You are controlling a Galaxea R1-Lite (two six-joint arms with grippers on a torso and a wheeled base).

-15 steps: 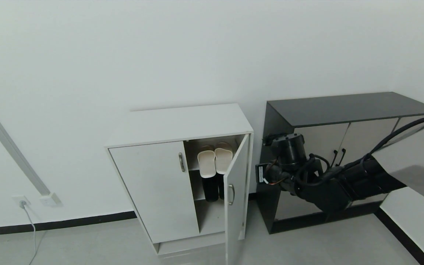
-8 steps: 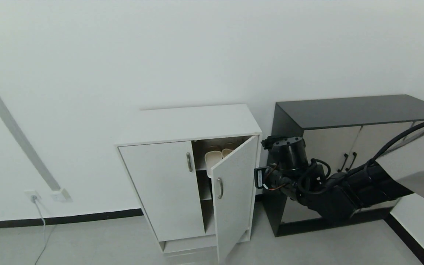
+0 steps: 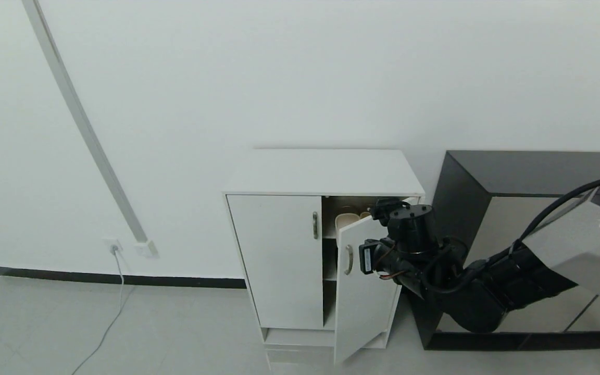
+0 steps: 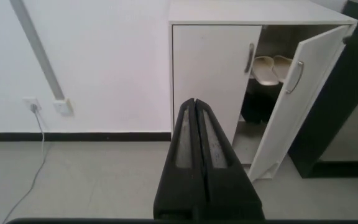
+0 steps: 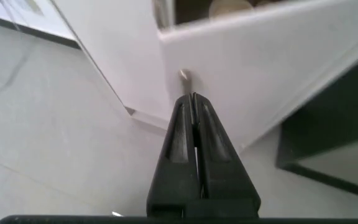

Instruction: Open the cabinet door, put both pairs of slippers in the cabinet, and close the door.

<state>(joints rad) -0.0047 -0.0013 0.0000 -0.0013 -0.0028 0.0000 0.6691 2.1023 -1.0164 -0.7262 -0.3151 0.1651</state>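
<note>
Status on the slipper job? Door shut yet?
Done: beige slippers sit on the upper shelf of the cabinet; a dark shape below looks like the second pair. In hand: the right door stands ajar, with the shut right tool at its outer face near the handle; contact unclear. Left: swing the door fully closed.

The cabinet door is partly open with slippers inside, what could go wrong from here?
1. The shut right pincer is at the smooth door right beside its handle; it could slide off or snag the handle.
2. The beige slippers lie near the front of the white cabinet, so the door might catch them and stay ajar.
3. The right arm is close to the black cabinet and may bump it.
</note>
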